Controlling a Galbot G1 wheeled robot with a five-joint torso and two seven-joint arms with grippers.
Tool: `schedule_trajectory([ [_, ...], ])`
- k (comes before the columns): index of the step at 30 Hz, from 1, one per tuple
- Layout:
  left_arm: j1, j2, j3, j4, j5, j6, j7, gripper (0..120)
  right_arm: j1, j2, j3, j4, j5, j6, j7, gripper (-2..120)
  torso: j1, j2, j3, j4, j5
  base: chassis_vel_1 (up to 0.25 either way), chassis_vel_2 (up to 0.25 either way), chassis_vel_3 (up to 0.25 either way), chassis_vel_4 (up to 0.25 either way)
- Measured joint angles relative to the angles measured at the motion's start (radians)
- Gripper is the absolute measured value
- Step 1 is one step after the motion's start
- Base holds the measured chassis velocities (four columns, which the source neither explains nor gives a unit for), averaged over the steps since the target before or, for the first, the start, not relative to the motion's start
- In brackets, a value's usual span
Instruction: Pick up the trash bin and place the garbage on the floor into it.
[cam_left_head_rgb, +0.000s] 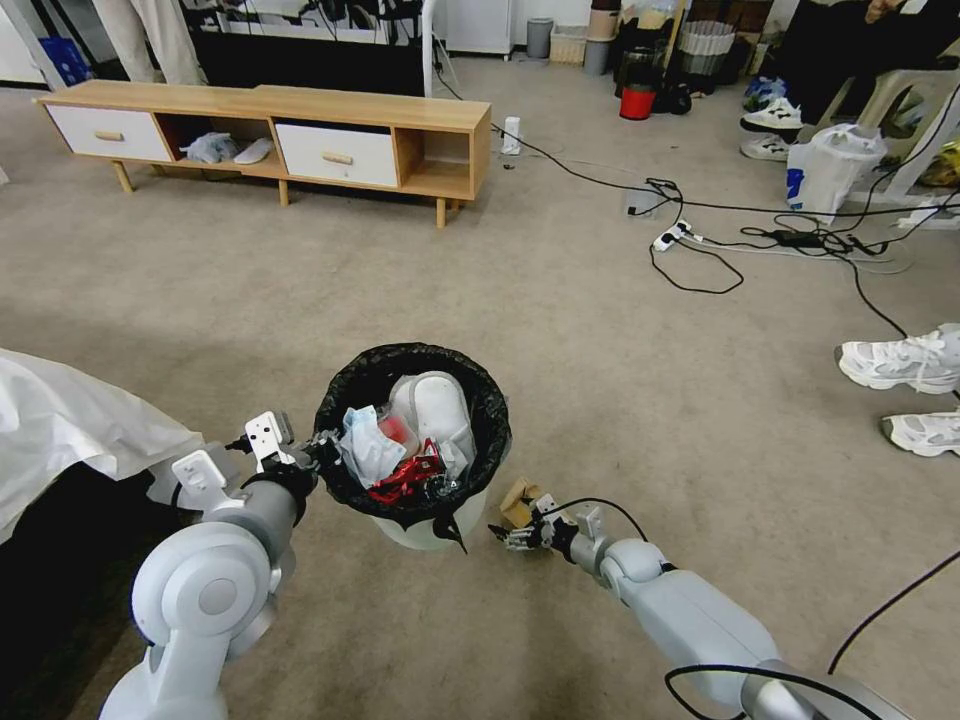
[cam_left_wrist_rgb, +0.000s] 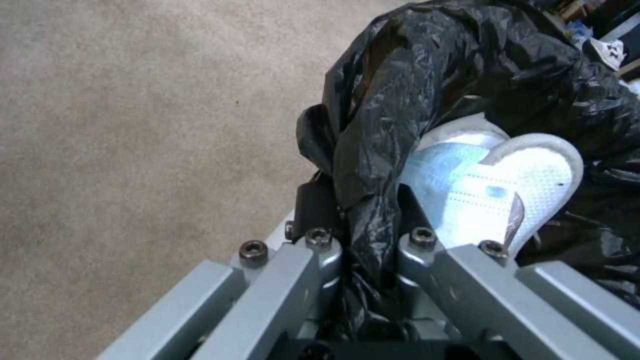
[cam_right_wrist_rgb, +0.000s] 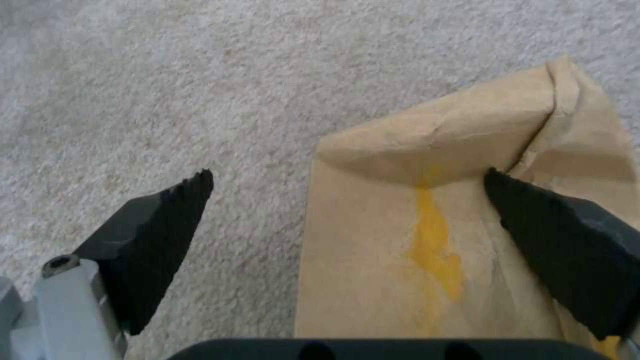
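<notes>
The trash bin (cam_left_head_rgb: 430, 528) is white with a black liner (cam_left_head_rgb: 490, 400) folded over its rim. It is in the middle of the head view, on or just above the floor (cam_left_head_rgb: 620, 400). Inside it lie garbage pieces: a crumpled red wrapper (cam_left_head_rgb: 405, 478), a pale blue face mask (cam_left_head_rgb: 362, 447) and white tissue. My left gripper (cam_left_head_rgb: 318, 455) is shut on the bin's near-left rim, and the liner (cam_left_wrist_rgb: 373, 150) is pinched between its fingers beside the mask (cam_left_wrist_rgb: 487, 190). My right gripper (cam_left_head_rgb: 515, 535) is open low over the carpet. A crumpled brown paper bag (cam_right_wrist_rgb: 433, 225) lies between its fingertips (cam_right_wrist_rgb: 167, 220).
A low wooden cabinet (cam_left_head_rgb: 270, 130) stands at the back left. Black cables (cam_left_head_rgb: 700, 240) and a power strip run across the right side, near a white plastic bag (cam_left_head_rgb: 830, 165). White sneakers (cam_left_head_rgb: 900, 362) are at the right edge. White cloth (cam_left_head_rgb: 70, 420) lies at my left.
</notes>
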Motion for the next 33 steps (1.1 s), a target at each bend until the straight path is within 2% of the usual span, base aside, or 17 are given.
schedule_trajectory([
  [15,-0.006,-0.002,0.004,0.008,0.0,-0.001,0.002,4,-0.034,-0.066,0.047,0.039,0.016,0.005,-0.01,100,0.0,0.0,0.0,0.0,0.0001,0.0,0.0,0.0,0.0],
  [30,0.003,-0.004,0.002,0.003,0.005,-0.003,0.003,4,-0.036,-0.062,0.062,0.041,0.021,0.008,-0.021,100,0.0,0.0,0.0,0.0,-0.0001,0.0,0.0,0.0,0.0],
  [32,0.005,-0.005,0.002,0.003,0.007,-0.004,0.004,4,-0.037,-0.061,0.064,0.04,0.02,0.008,-0.023,97,0.0,0.0,0.0,0.0,0.0,0.0,0.0,0.0,0.0],
  [33,0.007,-0.005,0.001,0.002,0.008,-0.005,0.005,4,-0.04,-0.06,0.067,0.038,0.019,0.008,-0.023,91,0.0,0.0,0.0,0.0001,0.0,0.0,0.0,0.0,0.0],
])
